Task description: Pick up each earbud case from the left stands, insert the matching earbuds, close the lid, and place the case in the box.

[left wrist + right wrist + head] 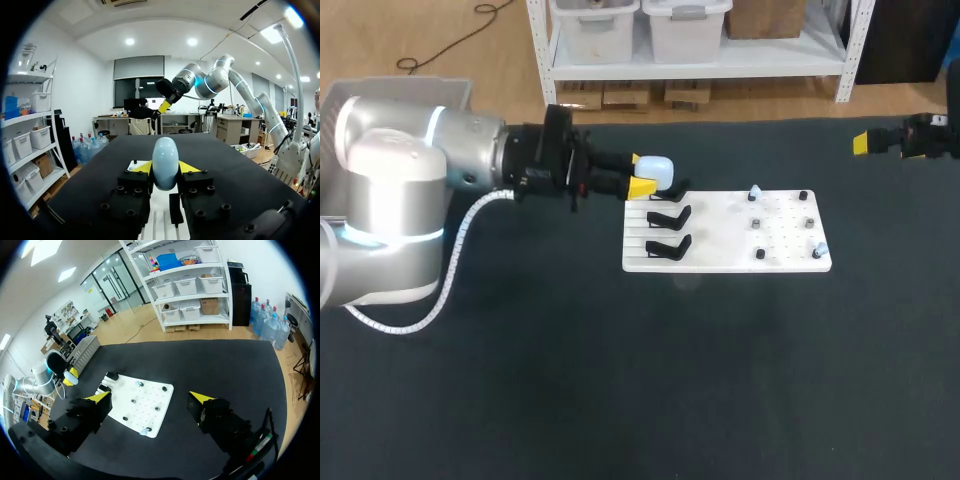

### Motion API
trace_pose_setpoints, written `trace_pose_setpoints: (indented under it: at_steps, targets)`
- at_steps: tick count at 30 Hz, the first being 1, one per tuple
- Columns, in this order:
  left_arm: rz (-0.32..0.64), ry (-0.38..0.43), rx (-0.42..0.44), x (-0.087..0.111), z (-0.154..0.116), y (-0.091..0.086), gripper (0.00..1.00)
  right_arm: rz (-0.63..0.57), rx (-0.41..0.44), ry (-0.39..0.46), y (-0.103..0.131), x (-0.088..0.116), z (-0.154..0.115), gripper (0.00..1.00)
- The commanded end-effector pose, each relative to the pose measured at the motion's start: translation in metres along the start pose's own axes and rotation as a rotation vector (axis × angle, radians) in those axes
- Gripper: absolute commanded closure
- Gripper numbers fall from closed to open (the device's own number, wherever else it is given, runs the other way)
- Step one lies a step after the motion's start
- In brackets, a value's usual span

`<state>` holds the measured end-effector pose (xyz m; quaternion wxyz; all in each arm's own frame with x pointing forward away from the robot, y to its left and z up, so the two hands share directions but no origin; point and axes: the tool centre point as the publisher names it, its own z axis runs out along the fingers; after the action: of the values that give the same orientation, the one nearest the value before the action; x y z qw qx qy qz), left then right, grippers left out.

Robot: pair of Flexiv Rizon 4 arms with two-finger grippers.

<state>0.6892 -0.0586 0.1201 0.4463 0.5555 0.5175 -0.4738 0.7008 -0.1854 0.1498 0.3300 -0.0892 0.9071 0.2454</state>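
Note:
My left gripper (642, 181) is shut on a pale blue earbud case (657, 170), held in the air just over the far left corner of the white board (720, 262). In the left wrist view the case (165, 162) stands upright between the two yellow fingertips (142, 167). Three empty black stands (668, 216) sit on the board's left side. Small pale earbuds (754, 192) rest on pegs on its right side. My right gripper (150, 400) is open and empty, high off the table's far right (865, 143). A grey box (390, 95) stands beyond the table's left edge.
The white board (150, 412) carries several dark pegs (760, 254) on its right half. Dark tabletop (620, 380) surrounds it on all sides. My right arm (200, 82) shows high ahead of the left gripper.

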Motion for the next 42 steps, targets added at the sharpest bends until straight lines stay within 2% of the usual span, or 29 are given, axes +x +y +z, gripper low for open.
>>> trace_pose_setpoints:
  at_steps: [1,6,16,28,35,42]
  targets:
    - [0.004,-0.022,-0.014,0.001,0.003,-0.003,1.00,0.000,0.000,0.000,0.000,0.000,0.000,0.00]
    - [-0.021,-0.048,-0.019,0.002,0.005,-0.007,1.00,-0.012,-0.001,0.006,0.004,0.002,-0.001,0.00]
    - [-0.054,-0.079,-0.008,0.005,0.002,-0.017,1.00,-0.138,-0.025,0.085,0.063,0.017,0.003,0.00]
    - [-0.068,-0.076,-0.005,0.012,-0.003,-0.018,1.00,-0.280,-0.076,0.197,0.133,0.033,0.018,0.00]
    - [-0.062,-0.075,0.007,0.013,-0.002,-0.016,1.00,-0.313,-0.079,0.255,0.155,0.050,0.043,0.00]
    - [-0.058,-0.078,0.011,0.014,-0.003,-0.015,1.00,-0.334,-0.097,0.254,0.177,0.050,0.050,0.00]
